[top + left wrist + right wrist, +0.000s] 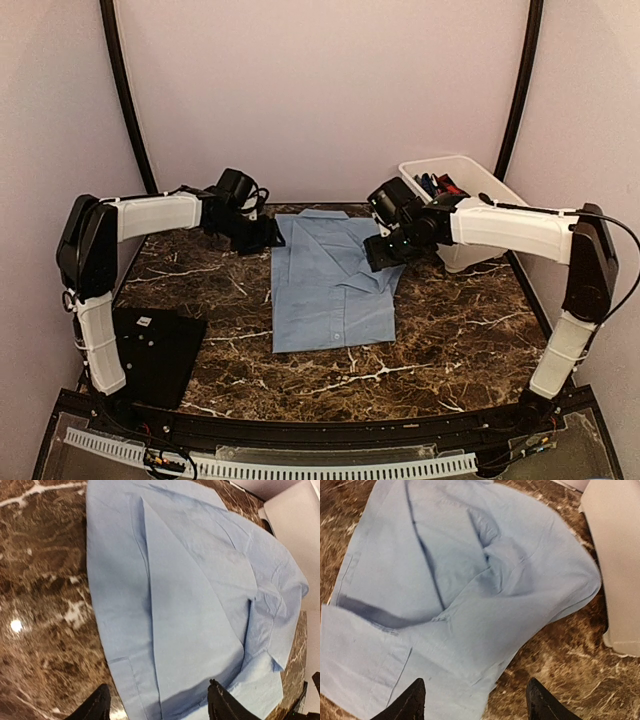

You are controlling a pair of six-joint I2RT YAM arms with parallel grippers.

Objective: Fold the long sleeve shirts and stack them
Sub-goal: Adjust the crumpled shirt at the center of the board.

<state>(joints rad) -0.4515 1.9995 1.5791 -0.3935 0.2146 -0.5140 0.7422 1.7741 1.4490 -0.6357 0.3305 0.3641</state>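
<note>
The left arm (pixel 150 215) stretches from its base along the left side and bends across the far part of the bench (pixel 440 330), its wrist tipped down at the far left corner of the blue shirt (pixel 325 285). The right arm (pixel 510 228) mirrors it from the right, forearm level and wrist dipped over the shirt's far right edge, just in front of the white bin (pixel 470 175). The shirt lies flat in the middle of the bench, collar toward the back wall and hem toward the arm bases, with both sleeves folded in over the body. The left jaws stand wide with nothing in them; from that wrist, the shirt's folded edge runs beneath the gap between the two fingers (pixel 97 705). The right jaws are spread wide and empty too, with the shirt's edge and some bare bench below the gap. I cannot tell whether either pair touches the cloth.
</note>
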